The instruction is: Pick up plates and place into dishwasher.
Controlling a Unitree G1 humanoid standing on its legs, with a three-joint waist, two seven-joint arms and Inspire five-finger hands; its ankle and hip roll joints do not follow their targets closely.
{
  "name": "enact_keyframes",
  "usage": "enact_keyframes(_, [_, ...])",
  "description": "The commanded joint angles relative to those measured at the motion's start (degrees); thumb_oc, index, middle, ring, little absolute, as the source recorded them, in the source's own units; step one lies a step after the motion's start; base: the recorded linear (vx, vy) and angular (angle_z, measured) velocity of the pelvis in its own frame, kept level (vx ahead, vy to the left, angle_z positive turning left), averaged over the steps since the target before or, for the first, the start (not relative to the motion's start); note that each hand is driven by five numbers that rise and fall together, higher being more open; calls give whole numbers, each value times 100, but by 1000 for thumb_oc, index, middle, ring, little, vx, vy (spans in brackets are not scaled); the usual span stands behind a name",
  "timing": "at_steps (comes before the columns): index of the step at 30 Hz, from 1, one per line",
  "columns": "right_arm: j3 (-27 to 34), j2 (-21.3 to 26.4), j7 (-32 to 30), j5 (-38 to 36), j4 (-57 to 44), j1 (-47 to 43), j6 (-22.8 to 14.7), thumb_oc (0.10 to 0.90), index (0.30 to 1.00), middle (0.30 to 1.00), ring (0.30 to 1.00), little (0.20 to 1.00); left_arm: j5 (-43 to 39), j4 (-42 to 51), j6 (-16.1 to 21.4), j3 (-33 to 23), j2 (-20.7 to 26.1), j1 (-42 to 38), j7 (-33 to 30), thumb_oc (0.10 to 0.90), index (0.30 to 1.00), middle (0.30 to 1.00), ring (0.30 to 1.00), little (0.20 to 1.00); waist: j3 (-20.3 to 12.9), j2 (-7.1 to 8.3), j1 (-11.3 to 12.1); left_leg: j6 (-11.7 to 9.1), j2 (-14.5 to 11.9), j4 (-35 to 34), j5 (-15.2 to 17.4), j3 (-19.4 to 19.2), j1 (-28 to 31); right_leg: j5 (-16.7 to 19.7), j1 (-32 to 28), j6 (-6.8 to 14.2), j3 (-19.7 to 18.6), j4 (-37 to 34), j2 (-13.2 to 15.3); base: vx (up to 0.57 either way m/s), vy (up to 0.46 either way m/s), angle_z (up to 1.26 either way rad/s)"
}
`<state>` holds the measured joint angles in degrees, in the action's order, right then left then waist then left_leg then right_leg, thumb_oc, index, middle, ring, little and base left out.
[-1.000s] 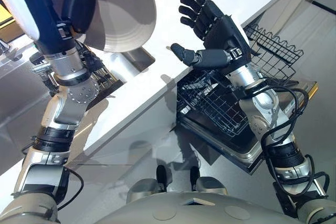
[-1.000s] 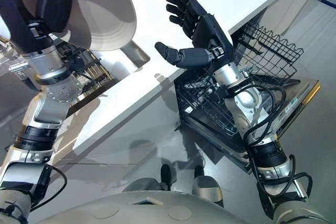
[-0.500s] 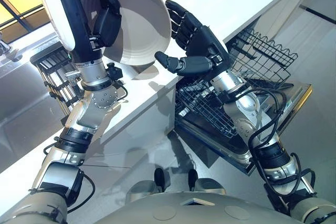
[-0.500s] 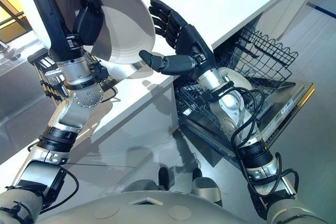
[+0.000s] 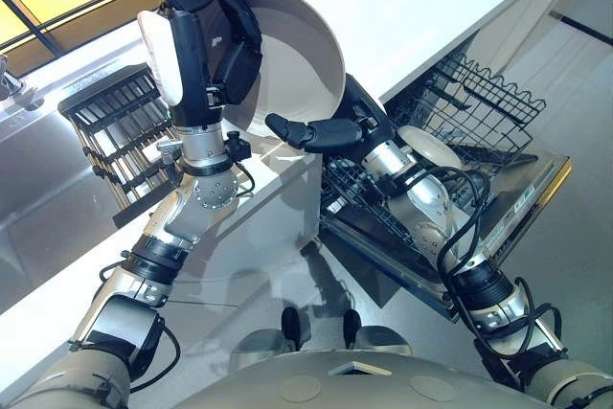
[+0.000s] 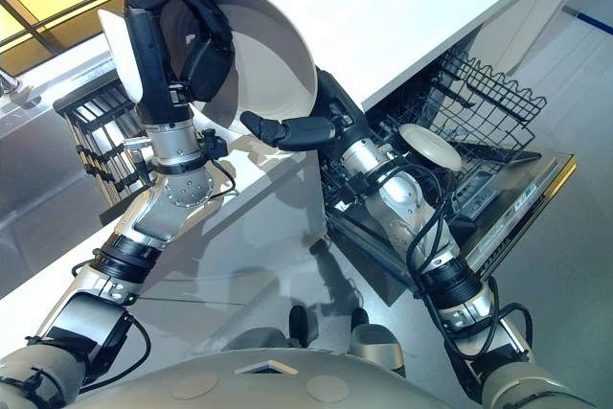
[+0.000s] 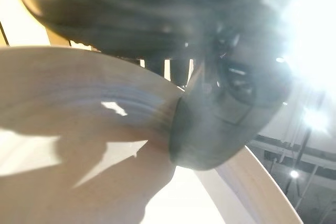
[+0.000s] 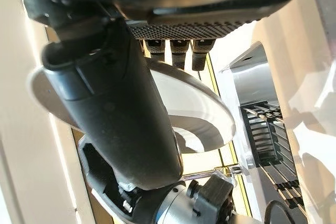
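- Plate (image 5: 292,55), large, white and deep-welled, is held up on edge above the white counter (image 5: 431,7), its hollow side facing the camera in both eye views.
- Left hand (image 5: 225,40) grips the plate by its near rim, fingers curled over the edge into the hollow; its own wrist view shows the thumb (image 7: 210,129) pressed against the plate's pale surface.
- Right hand (image 5: 330,131) sits at the plate's lower edge with its thumb (image 6: 278,131) stretched out under the rim. The eye views hide its fingers behind the plate; the right wrist view shows the fingers (image 8: 173,48) reaching straight behind the plate, so this hand is spread rather than clenched. Whether they touch the plate I cannot tell.
- Dishwasher (image 5: 498,227) stands open below the counter's edge, door down, with its wire rack (image 5: 479,112) pulled out.
- 1 smaller white plate (image 5: 431,147) already lies in that rack, just beside the right forearm.
- Black dish rack (image 5: 124,141) stands on the steel drainboard (image 5: 38,189) beside the left arm.
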<state>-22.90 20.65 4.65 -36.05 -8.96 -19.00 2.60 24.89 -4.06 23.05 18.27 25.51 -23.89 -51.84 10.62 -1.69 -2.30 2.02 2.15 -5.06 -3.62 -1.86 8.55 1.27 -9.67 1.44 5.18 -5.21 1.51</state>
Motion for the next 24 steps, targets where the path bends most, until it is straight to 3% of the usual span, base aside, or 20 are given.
enact_keyframes(1, [216,-540,-128,-279,-87,-630,-599,800,900,900,900,900,-1,-128,410,189,-78,-448,-13,100,300,300,300,200,-845,13,83,-104,149,76,738,133,56,-974,255,25,220,811,-423,0,0,0])
enact_keyframes(7, [255,-595,-300,-147,-170,-539,-801,800,900,900,900,900,16,17,433,263,-179,-277,129,100,300,300,300,200,-816,8,96,-91,153,86,747,148,61,-983,257,31,232,835,-412,1,-1,1])
enact_keyframes(8, [265,-596,-321,-125,-168,-526,-843,410,566,566,566,510,12,22,441,266,-188,-256,136,100,300,300,300,200,-813,6,97,-89,154,85,746,149,62,-982,257,31,235,836,-411,3,-1,3])
enact_keyframes(10, [298,-591,-376,-156,-159,-505,-903,240,420,420,420,340,-24,28,439,277,-201,-200,196,100,300,300,300,200,-804,-2,107,-84,159,88,749,153,64,-982,255,33,243,838,-409,0,0,0])
enact_keyframes(13, [343,-616,-417,-148,-173,-432,-955,191,378,378,378,291,-54,80,381,264,-234,-89,334,100,300,300,300,200,-796,3,123,-73,165,95,757,161,65,-980,252,35,251,837,-403,0,0,0])
enact_keyframes(15, [368,-610,-433,-73,-199,-357,-1023,100,300,300,300,200,-77,103,348,248,-247,26,438,100,300,300,300,200,-786,5,133,-67,172,106,766,163,63,-980,250,32,257,832,-399,0,0,0])
enact_keyframes(24, [599,-471,-431,2,-303,-67,-1257,100,300,300,300,200,-749,-145,414,37,-339,728,1137,100,300,300,300,200,-748,16,185,-53,175,145,794,139,59,-973,249,32,259,832,-396,0,0,0])
